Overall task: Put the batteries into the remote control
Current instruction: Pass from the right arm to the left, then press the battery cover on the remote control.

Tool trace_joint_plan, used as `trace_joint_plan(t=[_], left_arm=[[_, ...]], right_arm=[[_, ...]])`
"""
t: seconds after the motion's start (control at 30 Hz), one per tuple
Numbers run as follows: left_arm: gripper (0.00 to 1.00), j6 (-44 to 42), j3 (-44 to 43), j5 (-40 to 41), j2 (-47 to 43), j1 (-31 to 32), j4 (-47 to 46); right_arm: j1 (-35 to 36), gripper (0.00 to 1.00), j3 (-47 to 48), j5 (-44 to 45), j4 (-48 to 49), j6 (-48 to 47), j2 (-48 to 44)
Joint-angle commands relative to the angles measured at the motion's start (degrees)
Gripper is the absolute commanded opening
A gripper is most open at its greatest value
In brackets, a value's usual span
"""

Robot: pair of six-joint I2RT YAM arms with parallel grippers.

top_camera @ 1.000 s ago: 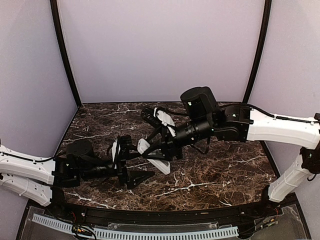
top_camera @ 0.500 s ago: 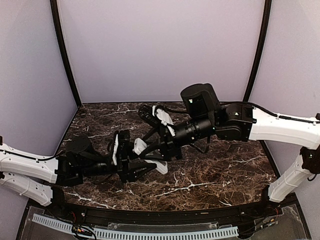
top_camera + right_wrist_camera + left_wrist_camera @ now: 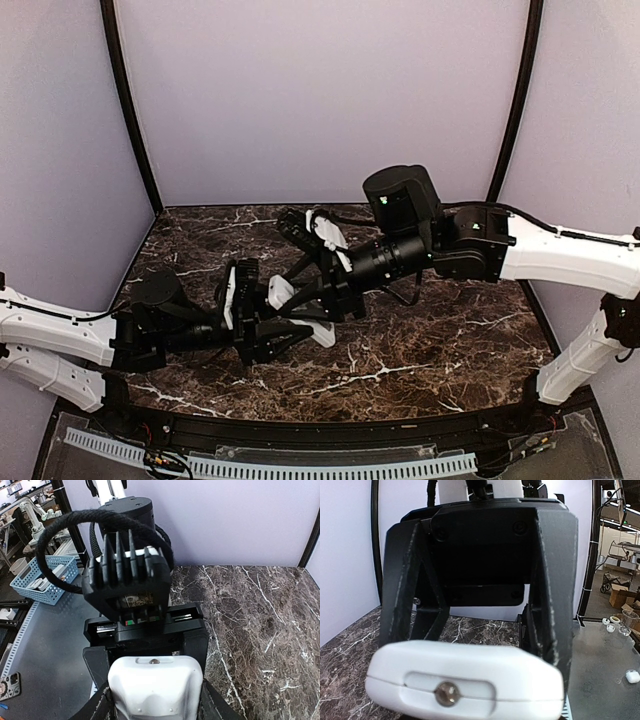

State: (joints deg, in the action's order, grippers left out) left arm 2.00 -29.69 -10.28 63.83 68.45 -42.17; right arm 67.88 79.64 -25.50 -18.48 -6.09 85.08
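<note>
Now that the left gripper (image 3: 265, 335) has risen slightly and moved in on the near end of the slim white plastic remote control (image 3: 283, 293), we have both arms meeting at that one object above the dark, white-veined marble table (image 3: 450, 340). The right gripper (image 3: 308, 318) is loosening across the remote's sides while the remote stays off the surface, between the two tools. From the left wrist view, the remote's end fills the foreground and shows a recess with a small round metal contact (image 3: 447, 694).

Whether the left fingers press on the remote or merely flank it, we cannot tell. We judge this to be a handover or a bracing hold, meant to make the compartment reachable. The reddish-orange batteries appear in none of the views, so as far as we can see loading has not begun.

The two grippers crowd the remote and hide most of it from above. A blue plastic basket (image 3: 47, 577) sits off the table, beyond the left arm.
</note>
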Motion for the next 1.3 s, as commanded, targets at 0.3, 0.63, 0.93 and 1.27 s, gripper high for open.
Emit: trace_joint_plan(t=[0.3, 0.63, 0.93, 1.27], left_arm=[[0.00, -4.9, -1.5, 4.4, -1.7, 0.2, 2.8], [0.00, -5.7, -1.6, 5.4, -1.9, 0.2, 3.2], [0.00, -5.5, -1.7, 4.5, -2.0, 0.2, 3.9], [0.00, -6.0, -1.7, 5.3, -2.8, 0.2, 4.2]], right_arm=[[-3.4, 0.81, -3.0, 2.7, 5.7, 14.1, -6.8], [-4.5, 0.00, -10.9, 0.5, 4.6, 20.3, -9.0], [-4.5, 0.00, -11.2, -0.4, 4.5, 21.4, -6.2], [-5.6, 0.00, -14.1, 1.9, 3.2, 21.6, -9.5]])
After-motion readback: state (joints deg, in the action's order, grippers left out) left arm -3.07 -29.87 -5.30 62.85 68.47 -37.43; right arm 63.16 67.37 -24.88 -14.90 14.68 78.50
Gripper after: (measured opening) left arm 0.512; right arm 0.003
